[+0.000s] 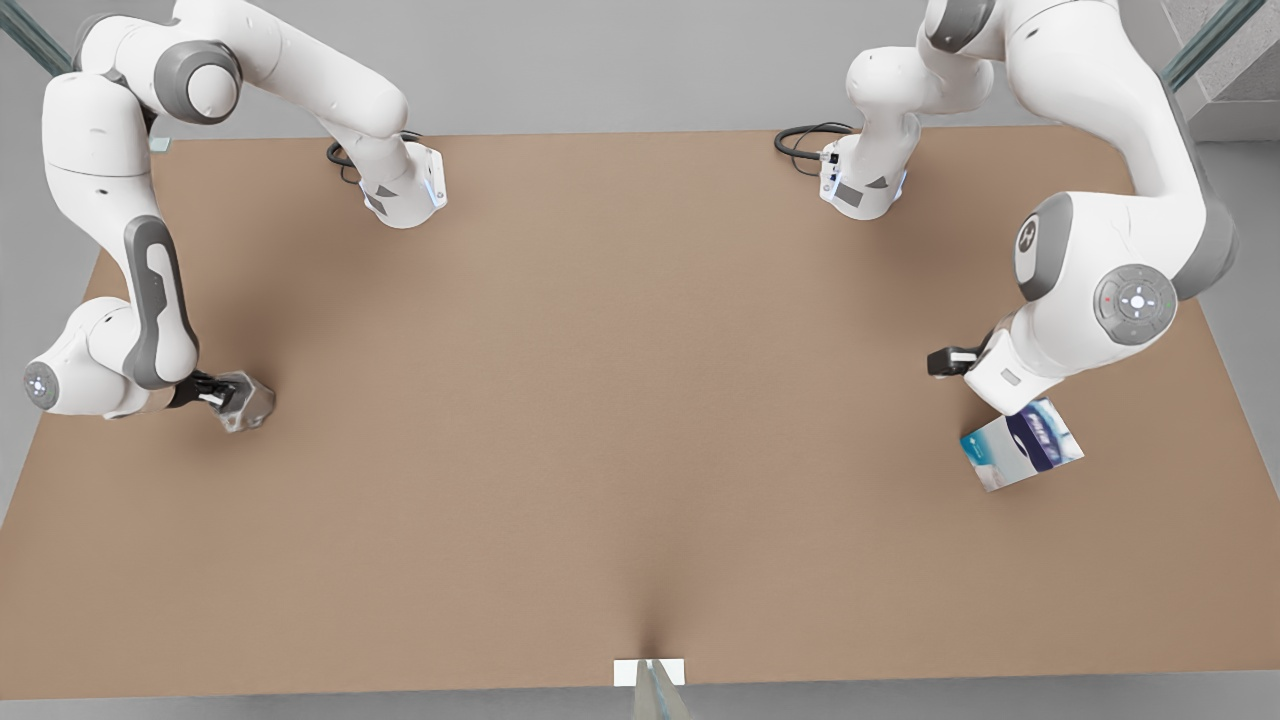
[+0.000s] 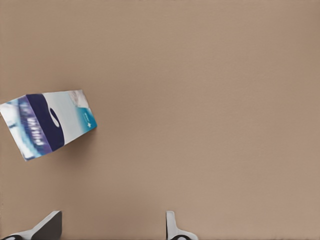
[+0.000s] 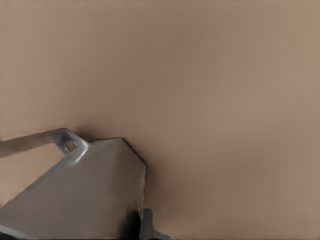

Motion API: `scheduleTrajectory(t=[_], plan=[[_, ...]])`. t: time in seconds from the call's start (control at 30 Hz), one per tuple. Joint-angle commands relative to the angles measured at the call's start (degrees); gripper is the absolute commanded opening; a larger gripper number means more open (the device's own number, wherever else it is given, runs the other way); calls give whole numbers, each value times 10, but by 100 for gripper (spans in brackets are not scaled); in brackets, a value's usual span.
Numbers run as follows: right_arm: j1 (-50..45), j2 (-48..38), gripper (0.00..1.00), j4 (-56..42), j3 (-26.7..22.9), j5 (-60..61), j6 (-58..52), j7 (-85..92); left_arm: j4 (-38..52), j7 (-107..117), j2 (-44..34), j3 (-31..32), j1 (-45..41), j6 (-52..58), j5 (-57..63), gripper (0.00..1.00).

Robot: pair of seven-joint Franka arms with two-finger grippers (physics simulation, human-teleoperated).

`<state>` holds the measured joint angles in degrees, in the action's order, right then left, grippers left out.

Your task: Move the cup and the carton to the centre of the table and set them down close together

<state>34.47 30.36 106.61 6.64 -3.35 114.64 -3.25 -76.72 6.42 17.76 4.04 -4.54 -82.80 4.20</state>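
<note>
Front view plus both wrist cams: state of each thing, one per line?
Small silvery-grey faceted metal cup: at the front view's left, far from centre, between the right gripper's fingers.
White and light blue boxy carton with dark blue band: at the front view's right, not gripped.
Right gripper: shut on the cup.
Left gripper: open, beside the carton, holding nothing.
Plain matte brown table: cup and carton at opposite sides.

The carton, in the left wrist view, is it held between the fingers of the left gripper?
No: the carton lies on the table, apart from the open left gripper, with bare tabletop between its fingers.
</note>
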Motion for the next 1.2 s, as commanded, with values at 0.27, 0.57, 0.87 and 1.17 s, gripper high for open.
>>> scheduleTrajectory(t=[0.27,0.57,0.87,1.17], plan=[[-1,-3,28,0,9,0,0,1,1,-2,-5,0,4,2,7,100],[-23,0,28,-42,67,3,-1,8,1,-6,-10,-3,6,16,7,100],[-395,128,28,-268,-27,209,10,-2,2,-4,-13,-2,6,30,6,100],[-634,283,28,-464,-230,425,47,-59,1,1,-12,4,-13,31,9,100]])
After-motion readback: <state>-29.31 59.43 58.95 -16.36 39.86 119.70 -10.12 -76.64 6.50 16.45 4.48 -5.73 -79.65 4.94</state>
